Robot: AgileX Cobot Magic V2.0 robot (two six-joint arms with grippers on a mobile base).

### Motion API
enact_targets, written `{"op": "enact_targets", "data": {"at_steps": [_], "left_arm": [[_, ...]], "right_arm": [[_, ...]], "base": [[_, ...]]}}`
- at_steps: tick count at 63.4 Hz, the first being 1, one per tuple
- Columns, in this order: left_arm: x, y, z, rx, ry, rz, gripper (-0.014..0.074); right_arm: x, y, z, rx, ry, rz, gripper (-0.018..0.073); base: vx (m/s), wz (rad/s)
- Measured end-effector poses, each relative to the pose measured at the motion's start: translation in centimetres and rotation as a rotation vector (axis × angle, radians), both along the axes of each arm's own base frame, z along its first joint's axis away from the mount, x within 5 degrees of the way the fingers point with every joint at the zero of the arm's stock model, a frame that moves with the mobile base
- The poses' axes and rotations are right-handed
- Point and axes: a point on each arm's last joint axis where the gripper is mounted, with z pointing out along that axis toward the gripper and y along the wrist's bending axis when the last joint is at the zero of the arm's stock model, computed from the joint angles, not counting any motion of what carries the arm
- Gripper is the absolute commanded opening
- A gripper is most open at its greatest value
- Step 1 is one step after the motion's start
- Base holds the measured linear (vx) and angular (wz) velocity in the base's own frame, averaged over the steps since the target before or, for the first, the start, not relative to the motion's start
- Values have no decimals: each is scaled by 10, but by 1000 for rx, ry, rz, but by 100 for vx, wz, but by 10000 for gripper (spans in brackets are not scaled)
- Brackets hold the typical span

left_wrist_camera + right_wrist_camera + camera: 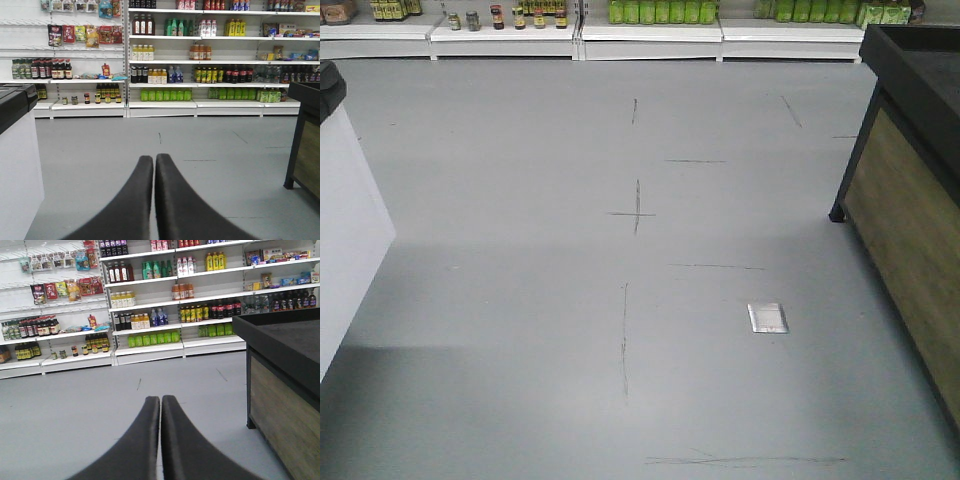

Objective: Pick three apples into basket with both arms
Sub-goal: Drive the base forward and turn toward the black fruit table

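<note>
Light: we see bright, even light.
Shadow: soft dark band on the floor (470, 400) at 7 o'clock.
Focus: shelves (200, 62) slightly soft.

No word, brand or number is legible in any view.
The bottles (165, 94) and hanging packets (80, 34) on the shop shelves (210, 61) carry coloured labels, but the print is too small and blurred to read, in both wrist views and in the front view. The grey floor (520, 250) shows only thin dark crosses and lines (636, 207), not characters, and nothing can be read on the small silvery plate (767, 317).
</note>
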Motion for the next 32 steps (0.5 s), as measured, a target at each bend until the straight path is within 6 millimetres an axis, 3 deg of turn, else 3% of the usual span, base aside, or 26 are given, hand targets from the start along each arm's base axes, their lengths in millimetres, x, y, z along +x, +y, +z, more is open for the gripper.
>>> {"op": "enact_targets", "data": {"at_steps": [32], "left_arm": [[0,0,0,0,0,0,-6]], "right_arm": [[0,0,0,0,0,0,-9]], "base": [[14,1]]}}
